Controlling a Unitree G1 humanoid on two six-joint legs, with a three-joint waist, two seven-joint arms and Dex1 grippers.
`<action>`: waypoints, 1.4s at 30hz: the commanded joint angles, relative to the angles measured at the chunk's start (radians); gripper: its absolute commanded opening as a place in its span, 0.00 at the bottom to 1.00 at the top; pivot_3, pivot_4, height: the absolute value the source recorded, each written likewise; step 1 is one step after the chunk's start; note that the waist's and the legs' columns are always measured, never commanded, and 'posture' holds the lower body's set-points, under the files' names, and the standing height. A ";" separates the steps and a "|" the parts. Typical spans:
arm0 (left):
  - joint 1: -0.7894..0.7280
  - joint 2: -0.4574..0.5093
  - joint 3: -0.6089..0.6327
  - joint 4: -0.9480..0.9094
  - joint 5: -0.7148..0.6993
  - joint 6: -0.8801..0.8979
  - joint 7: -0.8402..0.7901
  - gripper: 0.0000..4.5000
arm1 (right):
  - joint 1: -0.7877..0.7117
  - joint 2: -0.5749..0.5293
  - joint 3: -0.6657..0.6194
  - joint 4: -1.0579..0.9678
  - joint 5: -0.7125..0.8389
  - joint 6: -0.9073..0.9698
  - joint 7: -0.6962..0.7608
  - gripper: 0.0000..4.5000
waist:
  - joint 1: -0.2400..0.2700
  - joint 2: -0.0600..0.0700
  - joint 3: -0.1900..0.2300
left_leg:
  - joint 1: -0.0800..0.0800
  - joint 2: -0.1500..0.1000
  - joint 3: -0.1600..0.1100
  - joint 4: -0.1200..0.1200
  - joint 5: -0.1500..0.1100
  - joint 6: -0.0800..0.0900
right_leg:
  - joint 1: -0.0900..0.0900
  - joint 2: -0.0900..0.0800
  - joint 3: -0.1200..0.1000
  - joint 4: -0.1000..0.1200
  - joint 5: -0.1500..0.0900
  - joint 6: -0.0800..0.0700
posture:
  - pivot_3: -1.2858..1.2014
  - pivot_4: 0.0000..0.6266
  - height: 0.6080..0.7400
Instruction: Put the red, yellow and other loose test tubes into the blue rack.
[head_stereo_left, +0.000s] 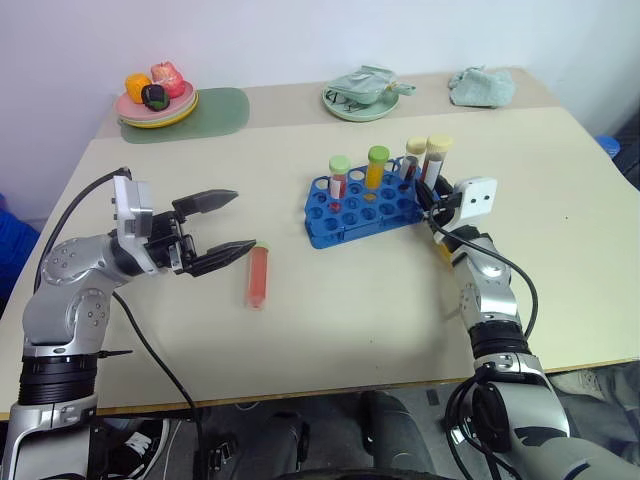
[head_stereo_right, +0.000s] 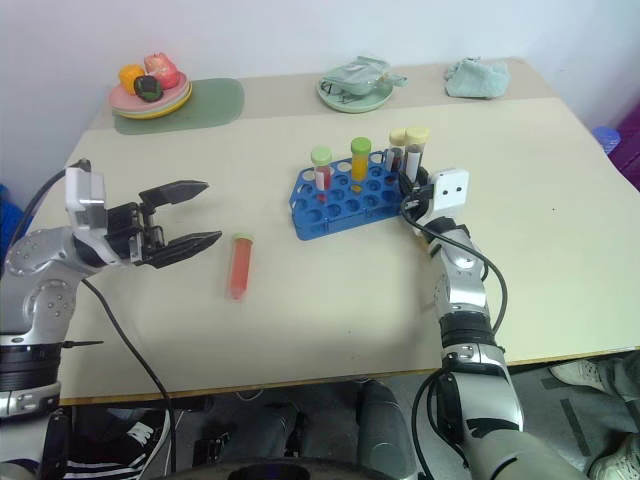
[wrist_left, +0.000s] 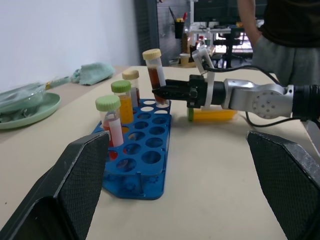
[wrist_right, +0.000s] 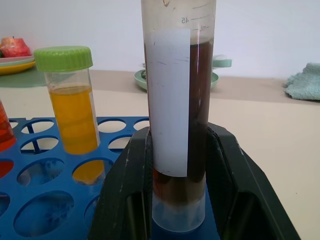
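Table (head_stereo_left: 330, 320): beige, carries everything; plates w/ food + green cloth parked along far edge, well apart from work area.

Blue rack (head_stereo_left: 345, 225): mid-table, slightly skewed, within reach of R arm. Holds four tubes upright: red-filled green cap (head_stereo_left: 339, 176), yellow-orange green cap (head_stereo_left: 377, 165), two dark brown w/ pale-yellow caps at R end. Most holes open, so room left for more.

Left gripper (head_stereo_left: 222, 228): jaws spread wide, empty, hanging above table just beside loose tube, aimed across toward it. Prob. staged for next pick.

Right gripper (head_stereo_left: 428, 197): clamped shut on lower part of dark brown tube (wrist_right: 177, 100), at R end of rack. Tube upright, bottom just above or at a hole; seated or not, can't tell. Low grip keeps cap + body clear of neighbours; likely mid-insert, not yet let go.

Loose red tube (head_stereo_left: 258, 277): lying flat on table, between left gripper and rack, cap toward far side, untouched. Judged still left to rack.

Another yellow-filled tube lying on table beyond R arm in left wrist view (wrist_left: 212, 115); may also need racking.
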 joint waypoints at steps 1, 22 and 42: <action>-0.022 0.019 0.033 -0.013 -0.016 -0.006 -0.003 1.00 | -0.006 0.015 -0.004 -0.008 0.012 -0.024 -0.006 0.19 | 0.000 0.000 0.000 | 0.000 0.000 0.000 0.000 0.000 0.000 | 0.000 0.000 0.000 0.000 0.000 0.000 | 0.52 0.24 1.00; -0.028 0.021 0.033 -0.015 -0.021 0.001 0.001 1.00 | -0.021 0.024 -0.050 0.008 0.096 0.010 0.021 0.96 | -0.010 0.000 0.000 | 0.000 0.000 0.000 0.000 0.000 0.000 | 0.000 0.000 0.000 0.000 0.000 0.000 | 0.52 0.24 1.00; 0.012 -0.030 0.015 -0.036 -0.019 -0.017 0.013 1.00 | 0.226 -0.380 -0.040 -0.668 0.356 0.755 0.303 0.98 | 0.010 0.001 0.000 | 0.000 0.000 0.001 0.000 0.000 0.000 | 0.000 0.000 0.002 -0.001 0.000 0.000 | 0.52 0.24 1.00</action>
